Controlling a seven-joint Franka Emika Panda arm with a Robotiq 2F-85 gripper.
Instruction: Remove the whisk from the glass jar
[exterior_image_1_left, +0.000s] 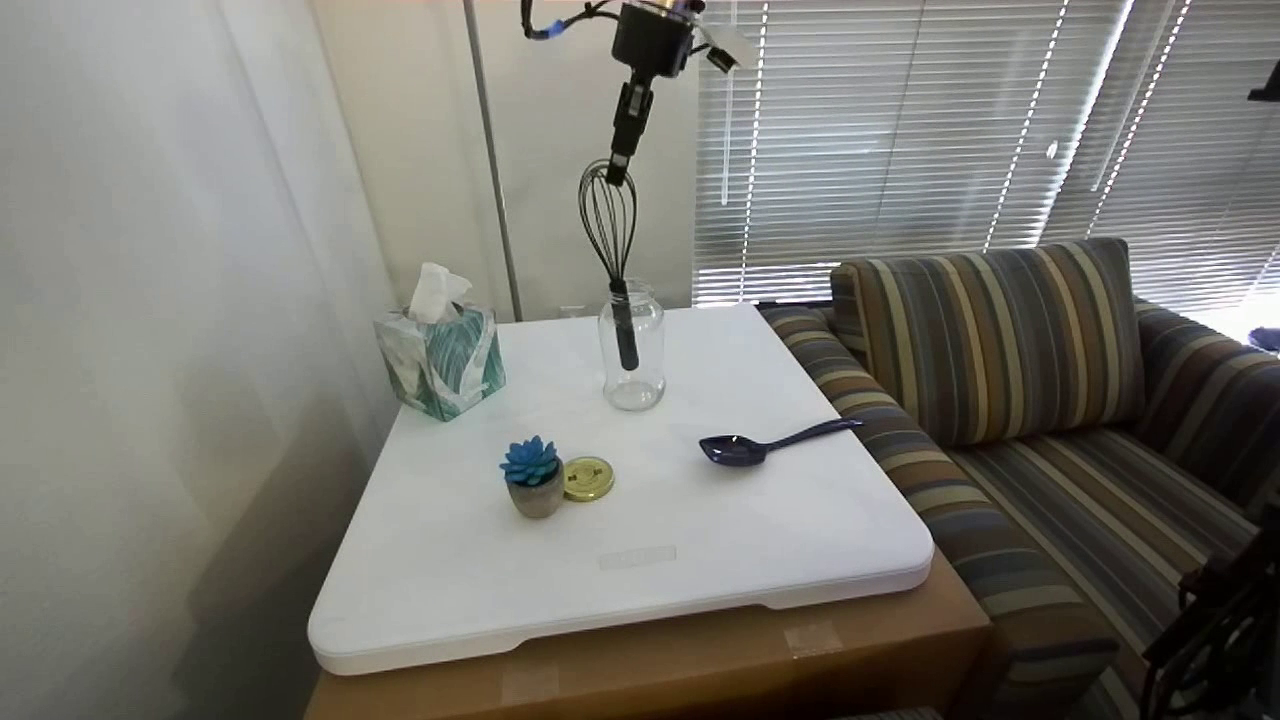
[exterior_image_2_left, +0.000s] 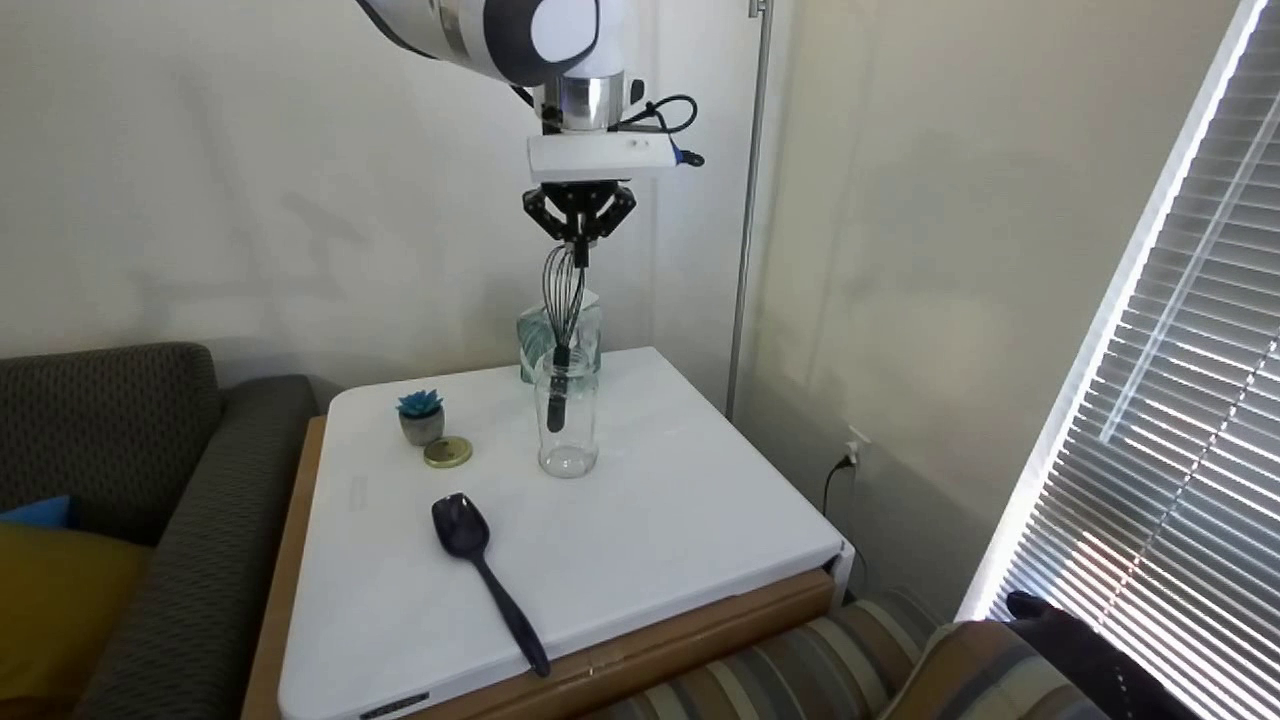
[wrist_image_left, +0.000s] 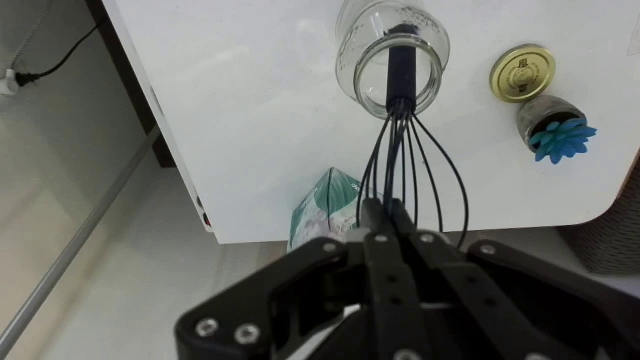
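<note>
Nearest in the wrist view, the black two-fingered gripper (wrist_image_left: 385, 212) has its fingers clamped on the loops of the slim black balloon whisk (wrist_image_left: 401, 100), which hangs tilted, handle down inside the clear cylindrical glass jar (wrist_image_left: 371, 36); beneath is the flat white tabletop (wrist_image_left: 225, 125)

Pale walls (exterior_image_1_left: 150, 330) — striped armchair (exterior_image_1_left: 1040, 480) — bright window blinds (exterior_image_1_left: 900, 130).
</note>
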